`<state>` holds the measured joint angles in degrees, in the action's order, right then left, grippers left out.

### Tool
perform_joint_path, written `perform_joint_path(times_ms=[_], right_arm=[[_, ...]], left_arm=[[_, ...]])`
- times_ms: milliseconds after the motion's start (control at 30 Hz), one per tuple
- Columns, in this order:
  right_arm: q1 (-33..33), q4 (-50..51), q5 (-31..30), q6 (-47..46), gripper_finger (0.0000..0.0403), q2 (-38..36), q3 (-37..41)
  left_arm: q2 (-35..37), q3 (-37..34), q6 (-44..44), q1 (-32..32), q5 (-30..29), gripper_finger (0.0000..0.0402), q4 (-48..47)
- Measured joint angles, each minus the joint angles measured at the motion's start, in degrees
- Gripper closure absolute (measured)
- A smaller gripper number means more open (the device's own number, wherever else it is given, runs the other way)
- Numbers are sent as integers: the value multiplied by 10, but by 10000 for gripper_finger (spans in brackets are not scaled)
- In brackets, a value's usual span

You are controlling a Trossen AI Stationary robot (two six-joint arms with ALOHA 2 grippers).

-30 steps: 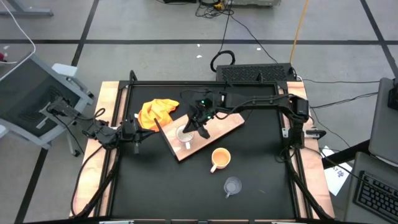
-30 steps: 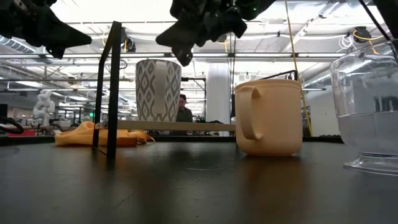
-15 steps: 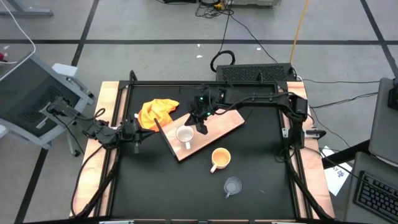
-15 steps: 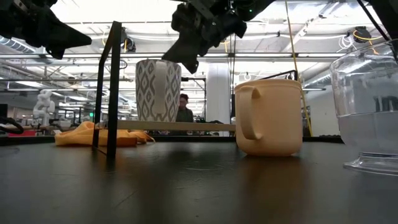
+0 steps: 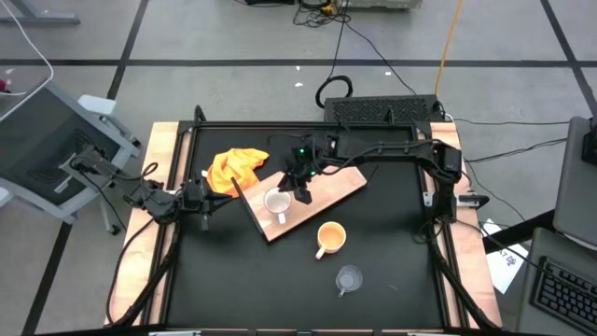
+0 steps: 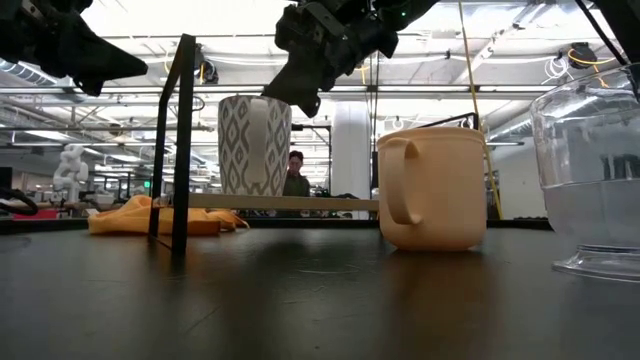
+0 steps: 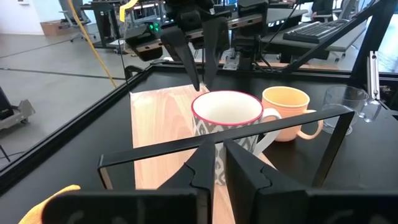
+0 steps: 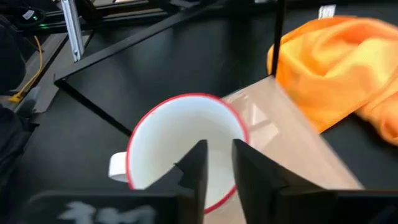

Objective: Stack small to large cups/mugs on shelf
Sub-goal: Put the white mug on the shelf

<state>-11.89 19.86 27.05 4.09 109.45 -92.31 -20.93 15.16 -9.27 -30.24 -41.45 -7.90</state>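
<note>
The white mug (image 5: pixel 277 202), with a grey diamond pattern and a red rim, stands upright on the near left end of the wooden board (image 5: pixel 331 187). The yellow-orange mug (image 5: pixel 330 237) and the clear glass cup (image 5: pixel 348 279) stand on the black table, nearer than the board. My right gripper (image 5: pixel 299 193) hangs just above the white mug's far rim (image 8: pixel 186 99), pointing down, its fingers a narrow gap apart and touching nothing. My left gripper (image 5: pixel 209 198) waits shut at the table's left, aimed at the white mug (image 7: pixel 227 115).
A yellow-orange cloth (image 5: pixel 235 168) lies at the board's far left corner. A thin black metal frame (image 7: pixel 273 127) stands between my left gripper and the board; its post shows in the low view (image 6: pixel 182 140). A person (image 6: pixel 296 175) sits in the room behind.
My right gripper has drawn a little toward the table's far right, from over the white mug's mouth to above its far rim, and has since held there. The mug has stayed where it was on the board.
</note>
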Motion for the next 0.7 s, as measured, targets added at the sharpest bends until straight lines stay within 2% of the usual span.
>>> perform_joint_path(times_ms=[233,367,500,700], right_arm=[[16,23,-6,-21,250,-3,-6],[15,78,-64,-15,217,-3,-40],[16,117,-74,-6,203,-3,-76],[15,157,-76,1,205,1,-99]], left_arm=[[0,0,2,0,0,364,0],[0,0,2,0,0,364,0],[0,0,2,0,0,364,0],[0,0,2,0,0,364,0]])
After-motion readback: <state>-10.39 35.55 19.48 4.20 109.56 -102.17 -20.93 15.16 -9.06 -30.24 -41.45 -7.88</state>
